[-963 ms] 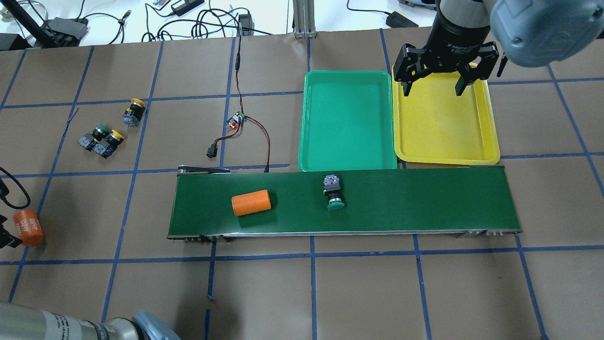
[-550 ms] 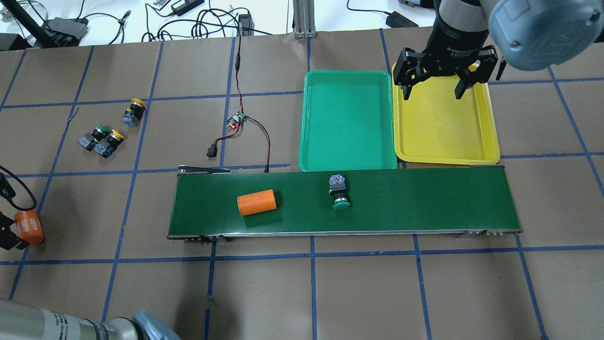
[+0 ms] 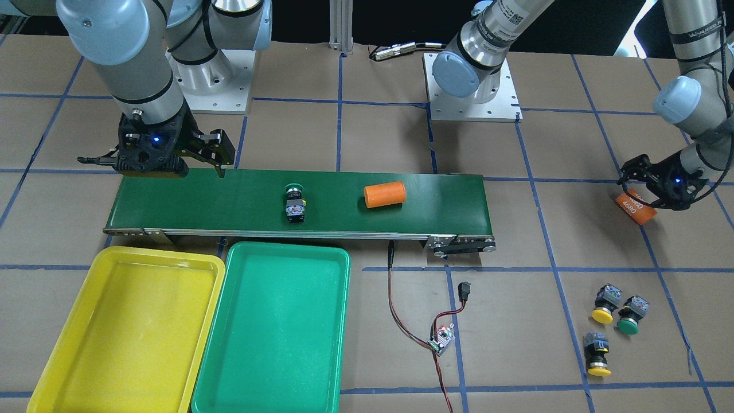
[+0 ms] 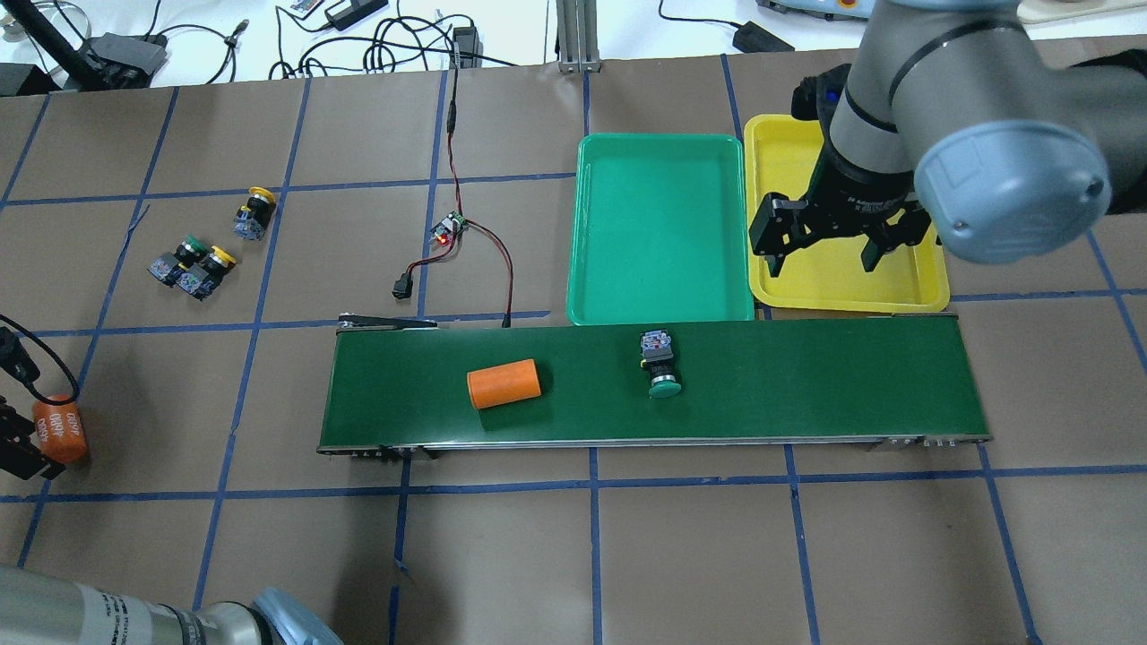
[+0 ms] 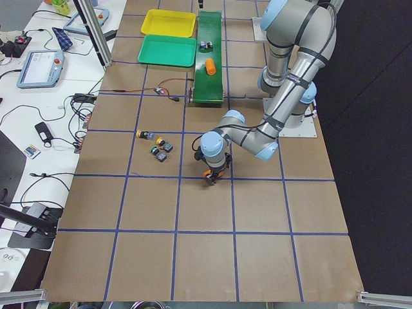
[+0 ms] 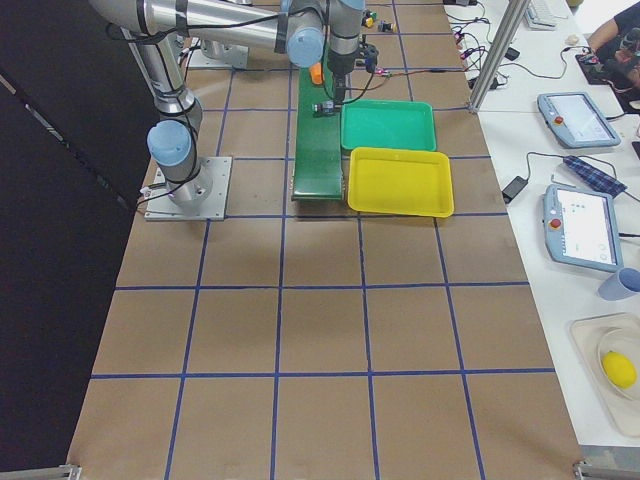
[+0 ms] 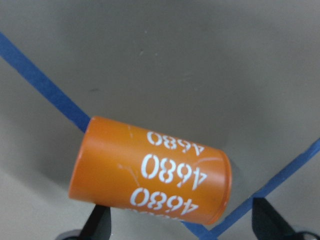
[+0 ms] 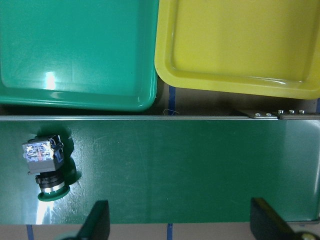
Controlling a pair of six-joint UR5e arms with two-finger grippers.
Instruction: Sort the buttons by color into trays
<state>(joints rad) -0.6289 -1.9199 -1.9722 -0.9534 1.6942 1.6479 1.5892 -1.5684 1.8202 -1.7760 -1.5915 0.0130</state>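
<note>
A green button [image 4: 660,365] [image 3: 295,203] [image 8: 45,167] lies on its side on the dark-green conveyor belt [image 4: 806,376]. My right gripper [image 4: 824,255] [image 3: 157,166] hangs open and empty over the near end of the yellow tray [image 4: 789,170] [image 8: 240,40], right of the button. The green tray [image 4: 661,228] [image 3: 275,321] beside it is empty too. Two yellow buttons [image 4: 251,212] [image 4: 208,271] and a green one [image 4: 179,255] lie at the far left. My left gripper [image 4: 22,452] is open, with an orange "4680" cylinder [image 7: 150,172] [image 4: 61,430] on the table at its fingertips.
A plain orange cylinder [image 4: 504,383] rides the belt left of the green button. A small circuit board with red and black wires [image 4: 448,228] lies behind the belt's left end. Both trays butt against the belt's far edge.
My right arm has come from the yellow tray's far end to its near end, toward the belt. The button and plain cylinder have ridden rightward on the belt. The "4680" cylinder has turned slightly.
</note>
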